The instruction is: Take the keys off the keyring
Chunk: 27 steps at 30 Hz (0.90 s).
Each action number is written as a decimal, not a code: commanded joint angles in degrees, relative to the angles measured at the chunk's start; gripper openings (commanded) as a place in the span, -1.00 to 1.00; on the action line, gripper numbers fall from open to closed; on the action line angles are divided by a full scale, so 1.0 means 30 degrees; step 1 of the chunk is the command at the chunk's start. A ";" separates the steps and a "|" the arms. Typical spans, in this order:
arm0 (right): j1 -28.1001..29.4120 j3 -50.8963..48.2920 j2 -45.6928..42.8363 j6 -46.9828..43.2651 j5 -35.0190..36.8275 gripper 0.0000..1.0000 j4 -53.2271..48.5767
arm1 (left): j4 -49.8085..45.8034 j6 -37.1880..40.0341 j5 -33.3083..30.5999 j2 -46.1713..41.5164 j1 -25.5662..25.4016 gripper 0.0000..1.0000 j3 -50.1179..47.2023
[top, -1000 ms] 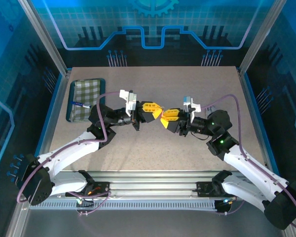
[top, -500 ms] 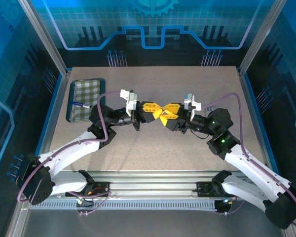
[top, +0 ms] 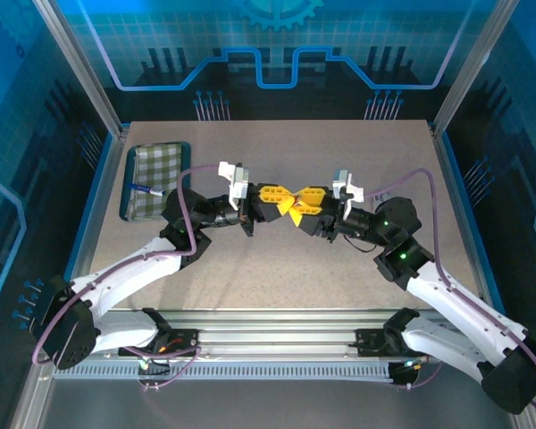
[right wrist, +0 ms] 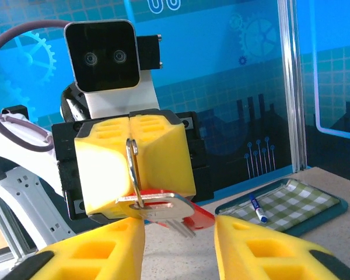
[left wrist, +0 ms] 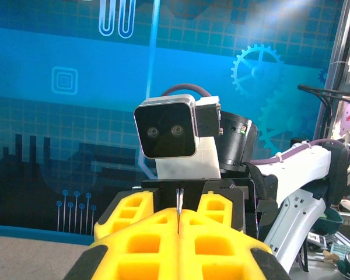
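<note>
Right wrist view: we see the right gripper (right wrist: 179, 248) with its fingers parted and gripping nothing, the key (right wrist: 161, 206) and a red piece (right wrist: 202, 220) lying just over the gap. The key hangs from the keyring (right wrist: 132, 166), pinched edge-on in the fully closed left gripper (right wrist: 133, 131). Both grippers meet above the worktop (top: 277, 268) centre.

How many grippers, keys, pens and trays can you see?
Grippers: 2, the left gripper and the right gripper
Keys: 1
Pens: 1
Trays: 1
Total: 5
</note>
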 commanded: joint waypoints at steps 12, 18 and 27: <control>0.0109 0.0120 -0.0099 0.0625 0.0214 0.09 0.2109 | 0.1039 -0.0583 0.0704 0.0097 0.0078 -1.00 -0.0297; -0.0004 -0.0033 -0.0132 0.0742 -0.0614 0.00 0.3050 | 0.1144 -0.0880 0.0709 0.0144 0.0095 -1.00 -0.0381; -0.0193 -0.0446 0.0300 0.2138 -0.2560 -0.29 0.5255 | 0.1503 -0.1218 0.0723 0.0359 0.0128 -1.00 -0.0280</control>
